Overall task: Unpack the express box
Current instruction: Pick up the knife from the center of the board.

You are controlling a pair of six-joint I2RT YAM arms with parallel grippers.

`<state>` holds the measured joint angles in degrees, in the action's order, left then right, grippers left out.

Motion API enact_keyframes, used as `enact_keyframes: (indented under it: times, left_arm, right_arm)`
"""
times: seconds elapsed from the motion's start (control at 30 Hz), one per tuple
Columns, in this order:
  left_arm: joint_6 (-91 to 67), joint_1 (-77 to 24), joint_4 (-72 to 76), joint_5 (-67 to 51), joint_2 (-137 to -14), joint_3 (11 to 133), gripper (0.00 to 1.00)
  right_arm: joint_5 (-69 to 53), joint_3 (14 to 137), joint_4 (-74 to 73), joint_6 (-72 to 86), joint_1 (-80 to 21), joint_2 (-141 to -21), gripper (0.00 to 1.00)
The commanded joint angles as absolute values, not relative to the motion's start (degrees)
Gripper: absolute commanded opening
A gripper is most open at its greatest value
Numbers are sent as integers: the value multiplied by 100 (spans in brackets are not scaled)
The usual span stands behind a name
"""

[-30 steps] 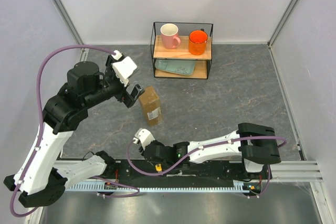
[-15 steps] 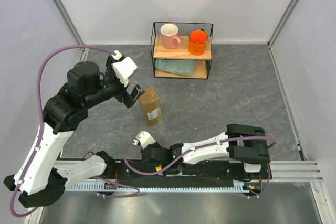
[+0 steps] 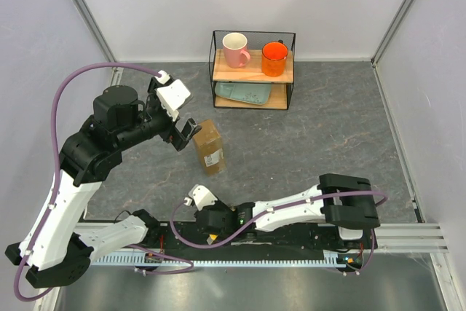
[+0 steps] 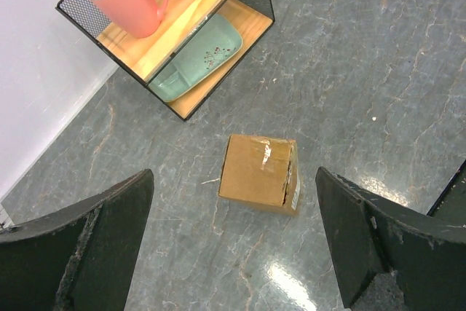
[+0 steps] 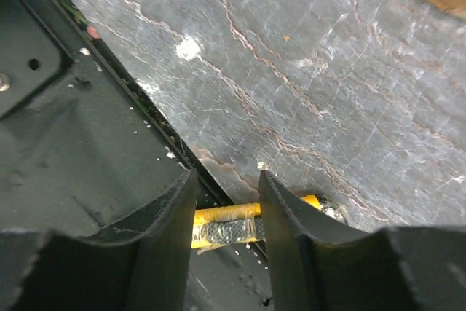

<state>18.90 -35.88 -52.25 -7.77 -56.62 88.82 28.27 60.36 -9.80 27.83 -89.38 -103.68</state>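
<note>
Express box (image 3: 209, 147): brown cardboard, tape intact, lying on tabletop (image 3: 328, 129) near wire shelf (image 3: 251, 73). Left gripper (image 4: 233, 253): fingers spread wide, poised above box, probably to steady it. Right gripper (image 5: 226, 183): fingers partly apart over yellow knife (image 5: 222, 225) at near edge, presumably fetching a cutter; grip undeterminable.

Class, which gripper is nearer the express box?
Left. The left gripper hovers high above the express box; the right gripper is at the table's near edge, well away.
</note>
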Motion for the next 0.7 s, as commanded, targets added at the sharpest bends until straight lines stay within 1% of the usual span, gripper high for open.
enact_keyframes:
  times: [0.0, 0.03, 0.13, 0.2, 0.23, 0.3, 0.33, 0.47, 0.57, 0.67]
  left_arm:
    - [1723, -3612, -5265, -861, -5607, 8947, 100]
    - [1731, -3612, -5256, -861, -5599, 8947, 100]
    - [1723, -3612, -5273, -879, -5599, 8947, 100]
    - [1723, -3604, -5291, -914, -5607, 8956, 100]
    - [1714, -3612, -5291, -966, -5607, 8973, 100]
    - [1714, -3612, -5309, -984, -5616, 8982, 100]
    - [1696, -3612, -5300, -1010, -5625, 8982, 100]
    - [1688, -3612, -5352, -1055, -5616, 8991, 100]
    - [1714, -3612, -5370, -1072, -5634, 8991, 100]
    - [1688, -3612, -5379, -1134, -5678, 9000, 99]
  right_arm:
    - [3208, 6372, -1055, 2663, -9026, -9801, 50]
    - [3217, 6337, -1063, 2576, -9026, -9739, 55]
    - [2989, 6013, -898, 2042, -9026, -9440, 63]
    - [2648, 5776, -853, 1611, -9009, -9265, 69]
    - [2297, 5714, -879, 1130, -8983, -9246, 71]
    - [2040, 5582, -993, 784, -8852, -9203, 72]
    - [1630, 5511, -1011, 626, -8772, -9159, 73]
    - [942, 5204, -1002, -234, -8420, -8843, 76]
    - [958, 5019, -958, -553, -8411, -8649, 79]
    - [959, 5010, -1019, -843, -8394, -8745, 80]
